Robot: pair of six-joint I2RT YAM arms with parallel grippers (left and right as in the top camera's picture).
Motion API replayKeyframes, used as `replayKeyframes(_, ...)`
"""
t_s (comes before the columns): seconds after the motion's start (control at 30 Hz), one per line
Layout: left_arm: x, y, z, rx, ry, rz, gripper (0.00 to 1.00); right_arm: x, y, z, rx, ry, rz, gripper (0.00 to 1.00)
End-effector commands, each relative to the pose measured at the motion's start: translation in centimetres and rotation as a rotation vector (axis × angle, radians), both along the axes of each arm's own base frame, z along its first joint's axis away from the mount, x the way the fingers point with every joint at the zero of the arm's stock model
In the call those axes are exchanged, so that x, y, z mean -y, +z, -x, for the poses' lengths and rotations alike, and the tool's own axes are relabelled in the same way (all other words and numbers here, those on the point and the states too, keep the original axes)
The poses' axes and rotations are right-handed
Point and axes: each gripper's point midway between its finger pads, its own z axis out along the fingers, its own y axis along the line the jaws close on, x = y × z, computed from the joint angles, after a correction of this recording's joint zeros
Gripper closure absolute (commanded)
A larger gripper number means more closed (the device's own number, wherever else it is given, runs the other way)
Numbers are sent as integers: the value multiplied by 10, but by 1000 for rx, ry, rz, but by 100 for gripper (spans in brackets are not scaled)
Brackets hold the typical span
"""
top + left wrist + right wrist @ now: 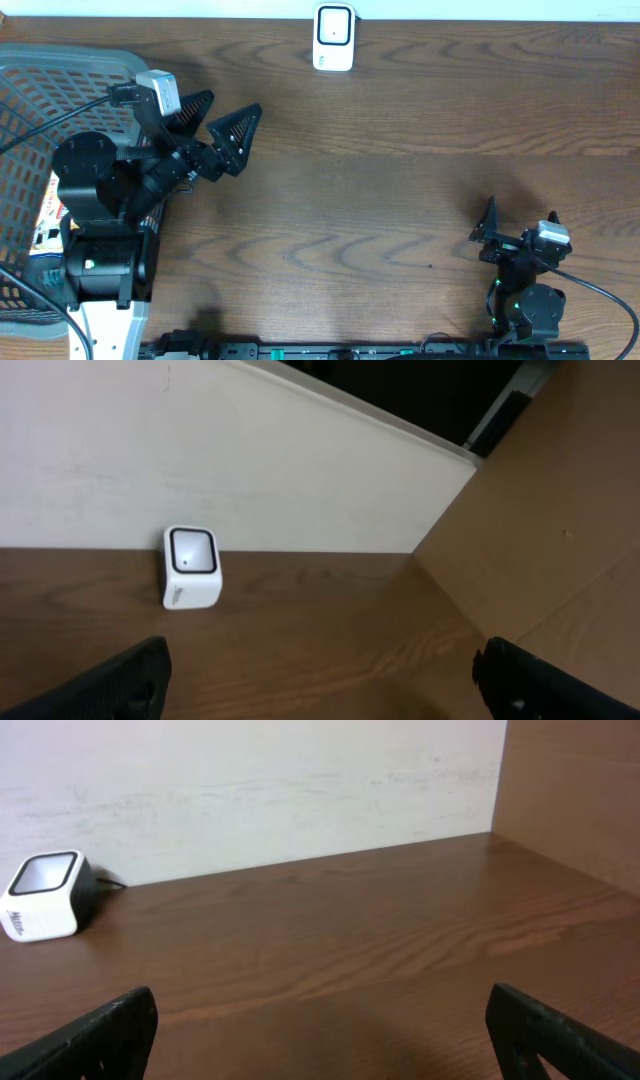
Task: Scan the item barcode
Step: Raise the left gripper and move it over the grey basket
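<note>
Currently, neither gripper holds anything. The left gripper [232, 103] has its fingers spread wide just beside the grey mesh plastic basket [60, 62]. The right gripper [520, 218] is likewise spread wide, near the front right of the dark brown wood-grain table [380, 190].

The only likely item, a printed red-and-white packet [47, 215], lies in the basket at the left edge, partly hidden under the left arm. Its barcode cannot be seen. The white cube-shaped barcode scanner [333, 38] stands at the far edge, centre, close to the pale wall [300, 460].

Probable hazards:
- On reaching into the basket, a finger may catch the mesh wall or rim and drag the basket.
- A flat packet may slip from the grip, or be lifted with its barcode turned away from the scanner window, giving no read.
- An overshoot at the far edge may knock the small scanner against the wall.

Clearances: the table between basket and scanner is bare, giving an open carrying path. The wall closes the far side, and a brown side panel [570, 790] closes the right. The right arm stands well apart from both basket and scanner.
</note>
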Motion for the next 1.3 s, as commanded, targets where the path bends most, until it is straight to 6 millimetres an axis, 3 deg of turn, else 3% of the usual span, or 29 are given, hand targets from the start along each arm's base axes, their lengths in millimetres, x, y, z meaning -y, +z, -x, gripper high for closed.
replayKeyframes(0.0,-2,8,-7,-10,9,28,2,1,0,1,-3,-6,9,1)
replayKeyframes(0.2,-16,4,-33,-122,71,123,0,1,0,1,-3,-6,9,1)
replayKeyframes(0.37,-22,14,-49,-135,76,141,1,1,0,1,-3,-6,9,1)
replayKeyframes(0.5,-22,31,-52,-113,75,140,0,2,0,1,-3,-6,9,1)
replayKeyframes(0.73,-30,79,-46,-24,107,139,0,1,0,1,-3,-6,9,1)
replayKeyframes(1.1,-130,92,-40,-64,427,136,2,1,0,1,-3,-6,9,1)
replayKeyframes(1.2,-165,89,-30,-104,553,144,2,1,0,1,-3,-6,9,1)
replayKeyframes(1.27,-200,79,-19,-155,700,139,2,1,0,1,-3,-6,9,1)
